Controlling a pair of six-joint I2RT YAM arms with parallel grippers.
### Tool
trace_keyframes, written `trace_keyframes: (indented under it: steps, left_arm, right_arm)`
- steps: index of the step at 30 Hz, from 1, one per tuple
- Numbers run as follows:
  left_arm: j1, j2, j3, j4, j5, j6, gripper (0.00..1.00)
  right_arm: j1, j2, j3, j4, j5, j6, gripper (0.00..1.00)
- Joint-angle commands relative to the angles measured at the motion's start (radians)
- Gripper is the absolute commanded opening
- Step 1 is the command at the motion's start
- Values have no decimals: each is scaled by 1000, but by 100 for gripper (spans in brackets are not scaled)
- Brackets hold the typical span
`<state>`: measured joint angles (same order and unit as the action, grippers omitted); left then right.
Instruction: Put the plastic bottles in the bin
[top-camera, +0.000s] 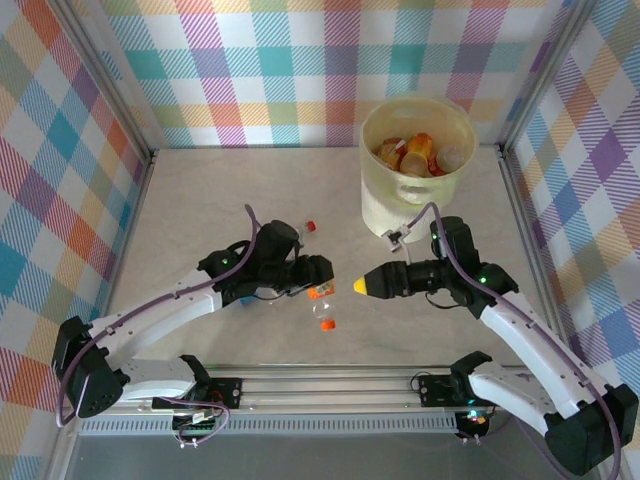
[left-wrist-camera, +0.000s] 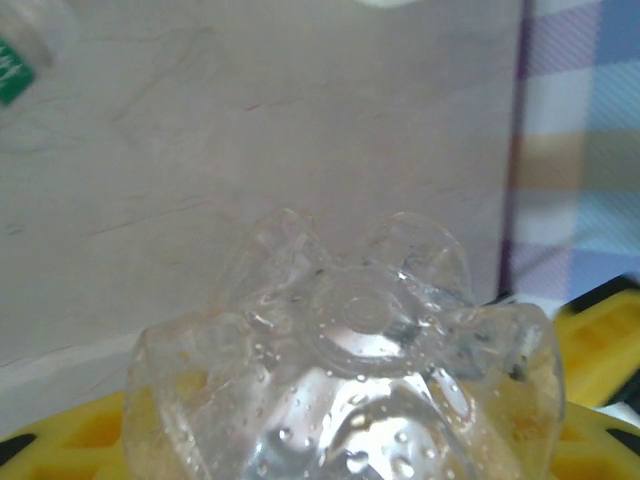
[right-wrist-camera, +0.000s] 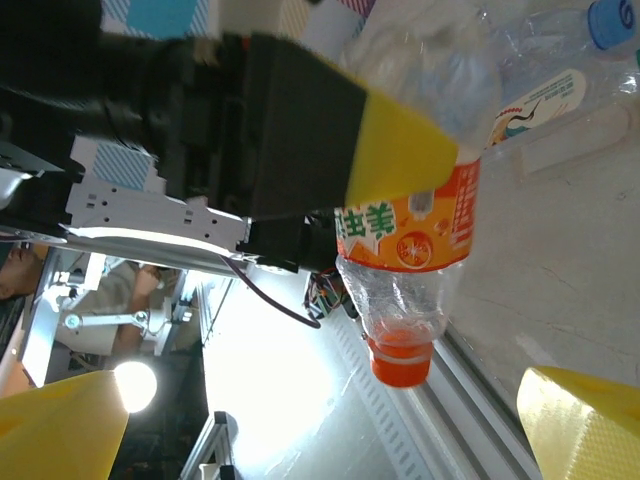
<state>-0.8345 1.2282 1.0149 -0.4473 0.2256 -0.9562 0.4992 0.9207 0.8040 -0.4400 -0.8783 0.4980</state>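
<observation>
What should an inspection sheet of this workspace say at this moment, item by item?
Surface: pale tabletop, no spills seen.
Job's things: bin at the far right, with several bottles already inside; orange-label bottle in the left gripper; red-capped bottle lying just beyond that gripper.
Clutter: nothing seen.
Grippers: left gripper, jaws shut on the orange-label bottle; right gripper, jaws open and empty, close beside that bottle.
Cables: a purple cable runs along each arm.
Surroundings: checked cloth walls on three sides.
</observation>
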Motion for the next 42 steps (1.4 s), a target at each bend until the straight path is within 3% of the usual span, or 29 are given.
trace_keyframes:
  steps: [1,5,17,21,28,42]
  left_arm:
    - [9,10,18,154,15,-149,43]
    - [4,27,11,250,41,-225,41]
    - [2,63,21,288,77,-246,40]
    - [3,52,11,287,69,-255,39]
    - [3,-2,-6,280,26,-281,38]
    - [0,-110,-63,222,-38,-304,38]
  right_arm:
    - [44,21,15,50,57,-18,100]
    - [87,39,21,71,127,-15,99]
    - [172,144,74,157,205,2,91]
    - [180,163,75,178,253,11,83]
    - [182,181,71,193,328,12,84]
    - [187,260,161,223,286,8,58]
